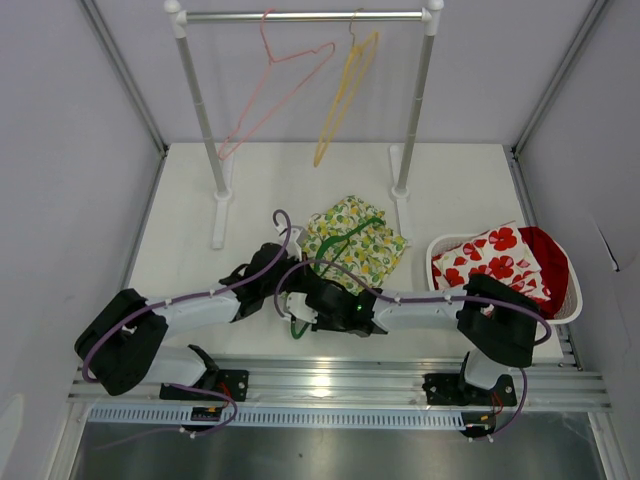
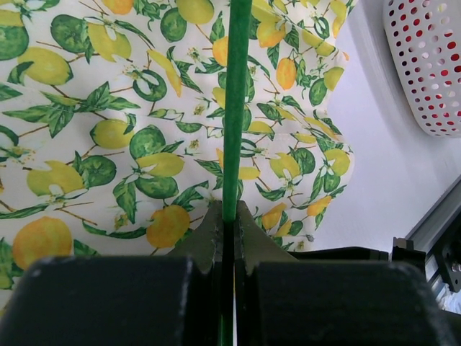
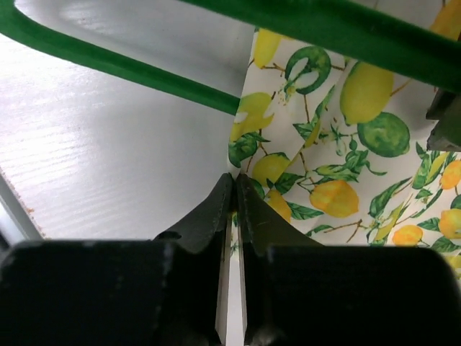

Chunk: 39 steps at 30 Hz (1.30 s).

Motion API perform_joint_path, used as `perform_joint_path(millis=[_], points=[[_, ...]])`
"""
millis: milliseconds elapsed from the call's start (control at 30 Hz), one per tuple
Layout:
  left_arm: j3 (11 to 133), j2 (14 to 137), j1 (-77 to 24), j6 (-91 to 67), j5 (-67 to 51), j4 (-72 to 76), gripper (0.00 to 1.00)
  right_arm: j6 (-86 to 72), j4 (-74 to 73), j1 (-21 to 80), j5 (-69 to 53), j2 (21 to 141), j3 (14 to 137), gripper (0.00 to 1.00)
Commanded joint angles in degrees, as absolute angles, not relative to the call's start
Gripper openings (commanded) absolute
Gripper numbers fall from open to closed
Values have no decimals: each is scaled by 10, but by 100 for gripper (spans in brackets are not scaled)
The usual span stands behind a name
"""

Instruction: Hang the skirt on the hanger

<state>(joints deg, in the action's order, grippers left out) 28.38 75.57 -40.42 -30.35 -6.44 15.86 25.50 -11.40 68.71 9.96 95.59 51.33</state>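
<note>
**Top view**
- Skirt (image 1: 360,250): lemon-print cloth, rumpled into a rough square at mid-worktop (image 1: 280,180), just ahead of both wrists.
- Hanger (image 1: 345,235): green, lying across the top of the skirt, one shoulder end toward the arms.
- Arms: left arm (image 1: 200,305) and right arm (image 1: 430,305) meeting at the skirt's near edge, neither clearly nearer.
- Basket (image 1: 572,300): white, perforated, to the right of the skirt and apart from it.

**Left wrist view**
- Left fingers (image 2: 216,223): clamped shut on the hanger's thin bar.
- Hanger axis: running straight away from the fingertips over the print; smooth, rigid, round rod.
- Skirt: under the bar and on both sides of it; soft, thin, lightly creased.

**Right wrist view**
- Right fingers (image 3: 225,198): set nearly together at the skirt's edge, a sliver of print between the tips; read as a pinch on that edge, not certain.
- Skirt from the tips: up and to the right; bare glossy worktop to the left.
- Hanger: two green bars crossing beyond the tips, not touching them.
- Coming move: judged to turn on bringing the pinched edge across to the bar held by the other fingers; limp cloth likely to sag or slip.
</note>
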Motion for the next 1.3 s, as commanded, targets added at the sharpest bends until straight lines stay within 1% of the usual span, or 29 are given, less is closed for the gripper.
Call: perform_joint_path(millis=[0, 33, 200, 400, 700, 800, 967, 1267], points=[[310, 759, -398, -289, -69, 159, 0, 237, -159, 680, 73, 926, 561, 6], [315, 761, -399, -287, -69, 156, 0, 230, -190, 679, 45, 913, 581, 4], [330, 768, -399, -280, -71, 149, 0, 209, -276, 688, -60, 882, 623, 4], [338, 774, -398, -275, -69, 141, 0, 214, -303, 711, -111, 852, 613, 4], [341, 774, -399, -273, -63, 130, 0, 231, -327, 728, -146, 858, 606, 3], [341, 770, -398, -270, -59, 123, 0, 247, -346, 729, -151, 855, 594, 1], [338, 767, -395, -269, -49, 117, 0, 251, -353, 735, -178, 838, 563, 1], [331, 747, -387, -266, -48, 105, 0, 261, -360, 744, -171, 849, 550, 1]])
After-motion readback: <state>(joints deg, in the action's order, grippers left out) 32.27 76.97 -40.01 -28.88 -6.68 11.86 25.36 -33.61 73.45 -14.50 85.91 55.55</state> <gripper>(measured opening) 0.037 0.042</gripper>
